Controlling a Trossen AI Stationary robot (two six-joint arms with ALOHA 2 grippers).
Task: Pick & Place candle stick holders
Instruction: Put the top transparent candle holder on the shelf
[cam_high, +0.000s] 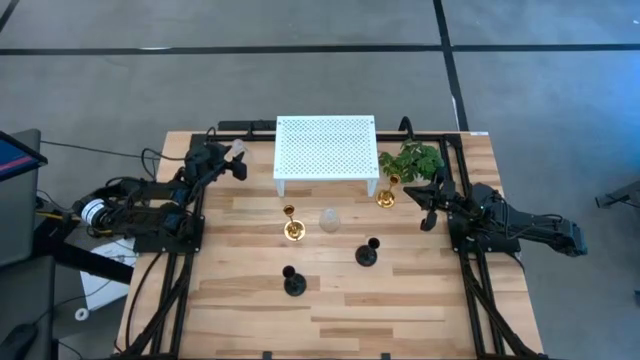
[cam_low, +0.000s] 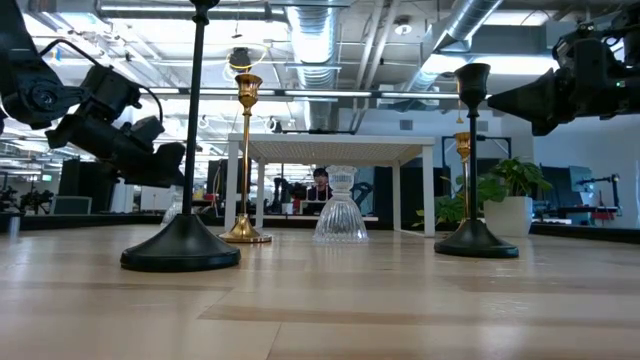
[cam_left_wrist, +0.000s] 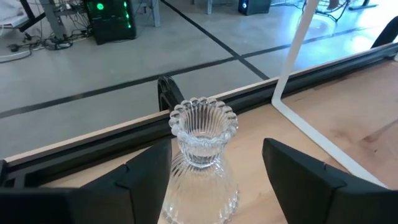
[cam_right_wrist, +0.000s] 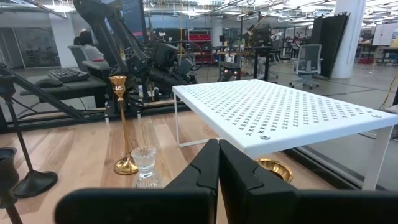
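where table ends, glass holder (cam_left_wrist: 200, 149)

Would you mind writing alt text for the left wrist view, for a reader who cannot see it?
A clear glass holder with a scalloped rim stands between the left gripper's open dark fingers, which flank it without visibly touching. It sits on the wooden table near the edge, beside a white rack leg, with grey floor beyond.

The surface (cam_high: 400, 300) is pale wood planking with a smooth, faintly sheened finish. Two candle holders (cam_high: 292, 229) are shiny gold metal, two others (cam_high: 367, 254) matt black. The ribbed holder (cam_left_wrist: 200, 168) is clear glass. The rack (cam_right_wrist: 292, 115) is white, perforated, matt. The fingers (cam_left_wrist: 305, 180) look dull black.
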